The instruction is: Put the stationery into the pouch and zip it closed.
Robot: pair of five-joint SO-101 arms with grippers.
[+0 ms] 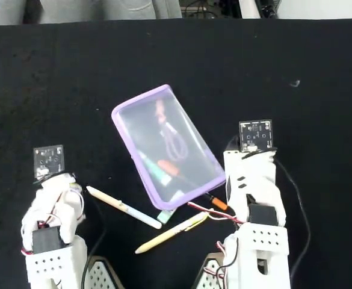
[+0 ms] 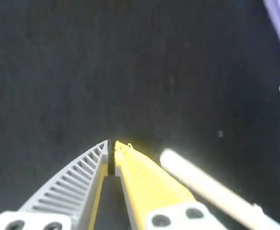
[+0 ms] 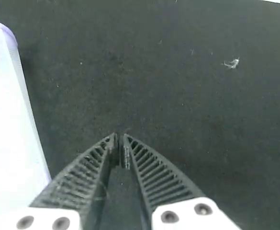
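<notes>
Between the two hands, on the black counter (image 1: 55,72), we enter the pouch (image 1: 194,158): translucent, purple-edged, lying flat and askew, just beside the right hand.

Contents, as far as the film lets us see:
- something with purple loops (image 1: 174,143), probably scissors;
- a green marker (image 1: 156,171) and an orange-red marker (image 1: 171,169), side by side.

An orange-tipped pen (image 1: 218,203) pokes out of the pouch's end nearest the right arm, so we judge that end unzipped.

Loose on the counter:
- cream pen (image 1: 123,207), just beside the left hand's yellow finger (image 2: 140,177);
- yellow pen (image 1: 169,232), between the two arms;
- small pale green piece (image 1: 166,215), touching the pouch's near corner.

Left hand (image 2: 112,145): fingers pressed together, holding nothing.
Right hand (image 3: 119,143): pinched closed, empty, the pouch wall alongside it.

Step in hand, by our reckoning: loading, partly done; zipping not yet begun. We judge that the next move calls for the left hand to spread and settle low across the cream pen, which is thin and lies flat, while the right hand stays still, shut and off the pouch.
</notes>
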